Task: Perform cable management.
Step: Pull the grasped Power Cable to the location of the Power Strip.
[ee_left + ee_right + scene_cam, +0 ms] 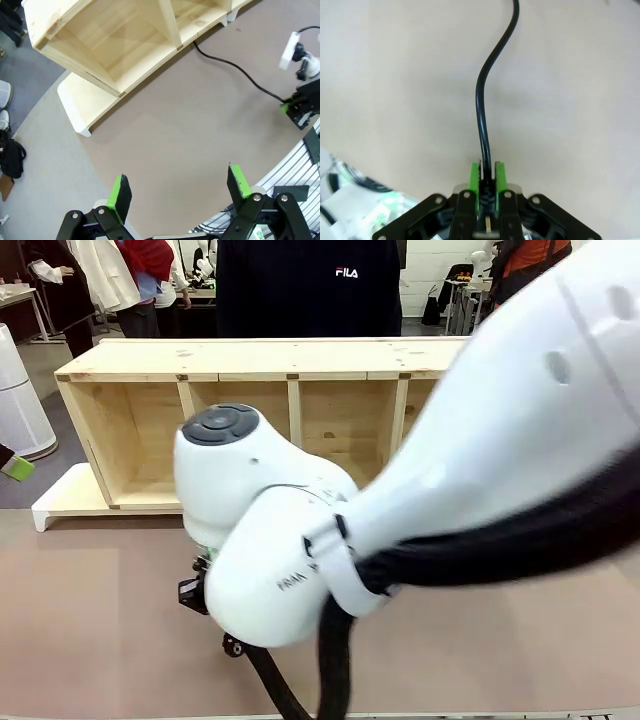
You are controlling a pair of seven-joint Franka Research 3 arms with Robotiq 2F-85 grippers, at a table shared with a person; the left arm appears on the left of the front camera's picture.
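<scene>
White casing of the right arm (500, 430) crowds the front view, with a thick black sleeve (520, 540) draped along it and its wrist lowered over the brown worktop (90, 620). Beyond it stands an open wooden shelf unit (150, 430), and a person in a dark top (308, 290) is behind that. Seen from the right wrist, the right claw (487, 169) is clamped on the cable (481, 100), its green pads (473, 175) pressed to either side of the cord. The cord runs away across the worktop and curves off at the top edge. The left wrist view shows the left claw (178, 180) spread wide above the worktop with nothing between its pads. Farther off, the cable lies on the surface from the foot of the shelf unit to the right claw.
</scene>
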